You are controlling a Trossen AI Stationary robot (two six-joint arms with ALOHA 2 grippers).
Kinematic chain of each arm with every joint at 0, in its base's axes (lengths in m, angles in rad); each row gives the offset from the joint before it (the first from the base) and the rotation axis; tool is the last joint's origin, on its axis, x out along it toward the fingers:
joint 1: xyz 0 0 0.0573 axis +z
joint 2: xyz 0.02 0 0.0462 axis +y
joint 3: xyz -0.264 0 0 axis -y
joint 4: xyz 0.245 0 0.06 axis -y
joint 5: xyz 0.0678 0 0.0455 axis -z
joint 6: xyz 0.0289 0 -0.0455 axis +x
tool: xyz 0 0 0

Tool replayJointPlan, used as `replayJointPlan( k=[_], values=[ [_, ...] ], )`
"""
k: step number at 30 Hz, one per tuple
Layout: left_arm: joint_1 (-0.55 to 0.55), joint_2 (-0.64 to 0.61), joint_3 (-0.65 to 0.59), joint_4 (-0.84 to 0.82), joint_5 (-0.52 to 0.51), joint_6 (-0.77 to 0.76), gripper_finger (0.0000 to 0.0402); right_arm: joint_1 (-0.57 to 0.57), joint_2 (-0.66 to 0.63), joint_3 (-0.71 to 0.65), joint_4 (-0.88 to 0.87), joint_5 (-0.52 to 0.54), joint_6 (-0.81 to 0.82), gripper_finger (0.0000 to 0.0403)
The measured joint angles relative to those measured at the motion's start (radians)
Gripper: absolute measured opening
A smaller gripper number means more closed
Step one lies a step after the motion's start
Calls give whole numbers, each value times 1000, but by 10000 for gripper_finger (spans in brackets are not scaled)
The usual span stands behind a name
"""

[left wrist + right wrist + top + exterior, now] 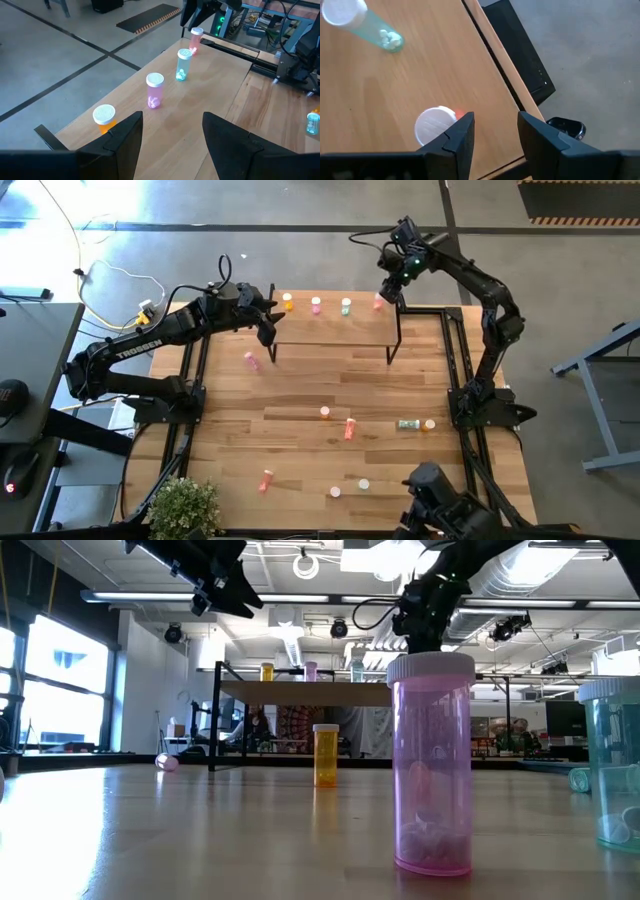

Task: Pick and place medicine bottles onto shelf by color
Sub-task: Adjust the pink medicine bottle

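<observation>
- The medicine bottles (349,428) are tiny, rigid plastic cylinders with pale caps; I judge them very light, smooth-walled and quick to roll or tip, so I would take one across the body just under the cap, with a gentle squeeze.
- Four stand upright in a row along the shelf's (330,330) far edge: orange (104,118), pink (154,90), teal (183,64) and red (196,39); the rest lie scattered on the table (300,390), some toppled, one pink bottle (251,361) beside the shelf's left legs.
- My right gripper (388,288) hangs over the red bottle (436,125) at the shelf's right end; its fingers (461,135) stand apart and grip nothing, the bottle sitting just outside them.
- My left gripper (266,312) hovers at the shelf's left end near the orange bottle, fingers (125,140) spread and empty.
- Hard to read: the wrist view cuts off the red bottle's body under its cap; from above, the colours of the small upright bottles near the front edge are unclear; a near pink bottle (432,765) blocks much of the low view.
</observation>
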Motion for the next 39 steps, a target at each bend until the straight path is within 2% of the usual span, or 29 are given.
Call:
replayJointPlan(
  k=[23, 25, 27, 35, 39],
  values=[
    [0, 0, 0, -2, 0, 0, 195, 43, 0, -1, -43, 15, -8, 142],
    [0, 0, 0, -3, 0, 0, 195, 43, 0, -1, -42, 50, -7, 142],
    [0, 0, 0, -3, 0, 0, 195, 42, 0, -1, -38, 83, -6, 142],
    [0, 0, 0, -4, 0, 0, 195, 34, 0, -1, -21, 84, 1, 142],
    [0, 0, 0, -4, 0, 0, 195, 29, -1, -1, 43, 82, -6, 142]
  ],
)
